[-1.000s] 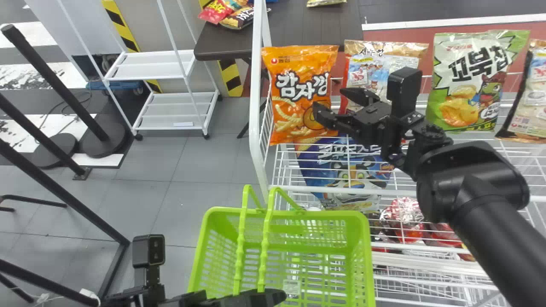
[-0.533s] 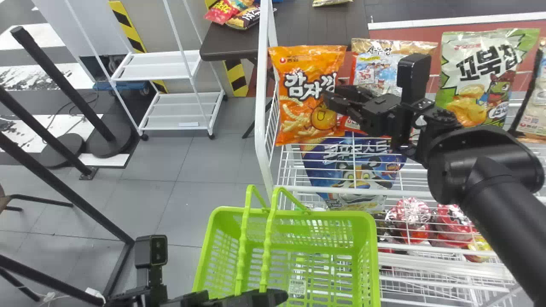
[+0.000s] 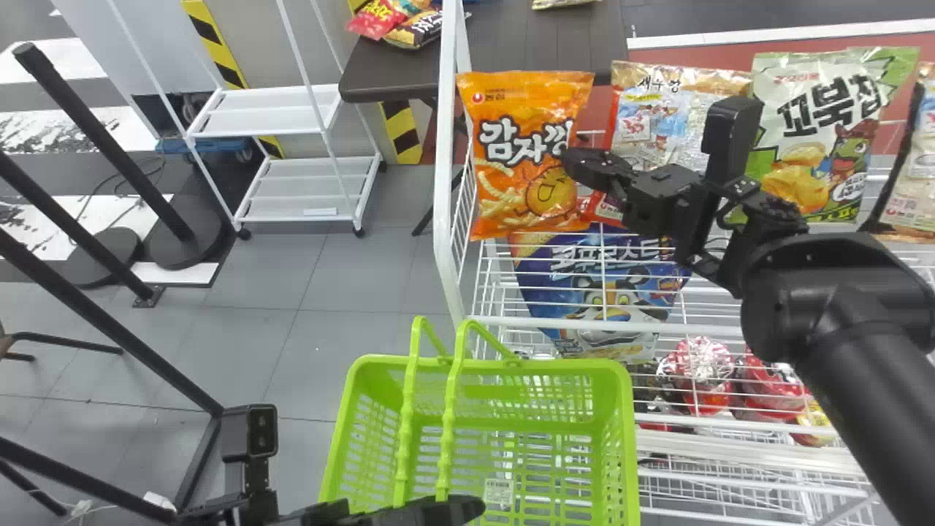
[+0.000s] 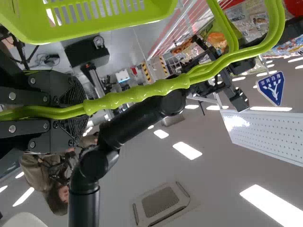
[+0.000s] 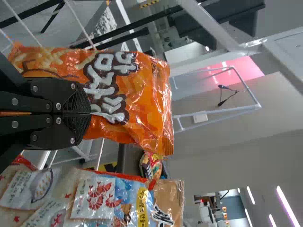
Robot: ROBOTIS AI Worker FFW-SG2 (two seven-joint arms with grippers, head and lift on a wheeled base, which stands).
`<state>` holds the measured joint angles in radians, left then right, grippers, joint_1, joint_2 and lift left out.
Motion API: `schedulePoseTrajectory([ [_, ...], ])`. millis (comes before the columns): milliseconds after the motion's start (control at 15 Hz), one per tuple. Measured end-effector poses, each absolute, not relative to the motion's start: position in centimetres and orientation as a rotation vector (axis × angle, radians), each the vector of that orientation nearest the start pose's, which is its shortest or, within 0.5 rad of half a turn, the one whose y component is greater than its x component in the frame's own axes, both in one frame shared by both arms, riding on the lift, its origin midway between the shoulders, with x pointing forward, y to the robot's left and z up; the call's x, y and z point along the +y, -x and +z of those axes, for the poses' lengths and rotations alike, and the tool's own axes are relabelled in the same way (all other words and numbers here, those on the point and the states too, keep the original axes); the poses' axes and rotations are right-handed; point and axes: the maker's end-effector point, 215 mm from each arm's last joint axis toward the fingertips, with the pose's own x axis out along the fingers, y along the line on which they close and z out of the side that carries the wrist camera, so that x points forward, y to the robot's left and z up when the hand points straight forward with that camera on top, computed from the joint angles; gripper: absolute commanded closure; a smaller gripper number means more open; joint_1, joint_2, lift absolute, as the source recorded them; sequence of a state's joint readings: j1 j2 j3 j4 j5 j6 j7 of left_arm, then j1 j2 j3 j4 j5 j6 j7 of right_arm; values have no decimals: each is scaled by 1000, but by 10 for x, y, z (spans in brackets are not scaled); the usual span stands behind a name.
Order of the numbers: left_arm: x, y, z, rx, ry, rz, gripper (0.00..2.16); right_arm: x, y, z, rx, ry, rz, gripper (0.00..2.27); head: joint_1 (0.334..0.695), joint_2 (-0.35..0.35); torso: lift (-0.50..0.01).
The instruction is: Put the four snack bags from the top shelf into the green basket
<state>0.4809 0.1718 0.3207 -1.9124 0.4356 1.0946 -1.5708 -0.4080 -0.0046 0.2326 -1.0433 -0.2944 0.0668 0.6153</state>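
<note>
Orange bag (image 3: pixel 529 135) pinched in my right fingers (image 5: pixel 88 113); green basket (image 3: pixel 612 409) waits lower and nearer to me

The orange bag stands at the left end of the top shelf, its long axis upright. My right fingers come in from its right and close on that side, crossing the long axis rather than following it. My right arm is plainly the nearer one. From there the basket lies down and toward my body, almost straight below the bag as my head sees it, so I judge the coming move is a lift, a draw back toward me, then a lowering.

My left fingers (image 4: pixel 75 111) are closed around the basket handles (image 3: pixel 407 431), which stand up over the left half of the basket's mouth. The right half looks like the freer way in.

In the way are the wire front rail (image 3: pixel 621 326) and, just left of the bag, a tall white post (image 3: pixel 441 183). Swinging left could knock the post; lifting too little could snag the bag on the rail.

Just to the right is the gold and red bag (image 3: pixel 661 120), then the green and white bag (image 3: pixel 814 109), then the tan bag (image 3: pixel 913 172) farthest right. A blue bag (image 3: pixel 555 285) lies below the top shelf wires and is not one of my four.
</note>
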Motion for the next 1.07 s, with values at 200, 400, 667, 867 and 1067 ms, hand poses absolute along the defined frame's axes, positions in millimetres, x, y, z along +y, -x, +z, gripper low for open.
schedulePoseTrajectory([
  [200,153,-226,-387,670,1079,-1236,2145,5,-610,-341,134,-305,809,2243,695,210,0],
  [400,156,-228,-387,666,1076,-1232,2145,-12,-576,-322,101,-359,774,2243,695,204,0],
  [667,155,-235,-383,653,1064,-1241,2145,-43,-541,-307,69,-475,739,2243,695,170,0],
  [867,153,-239,-383,652,1056,-1247,2145,-67,-499,-324,156,-563,709,2243,695,134,0],
  [1067,155,-244,-384,647,1054,-1240,2145,-85,-437,-334,240,-609,693,2243,695,122,0],
])
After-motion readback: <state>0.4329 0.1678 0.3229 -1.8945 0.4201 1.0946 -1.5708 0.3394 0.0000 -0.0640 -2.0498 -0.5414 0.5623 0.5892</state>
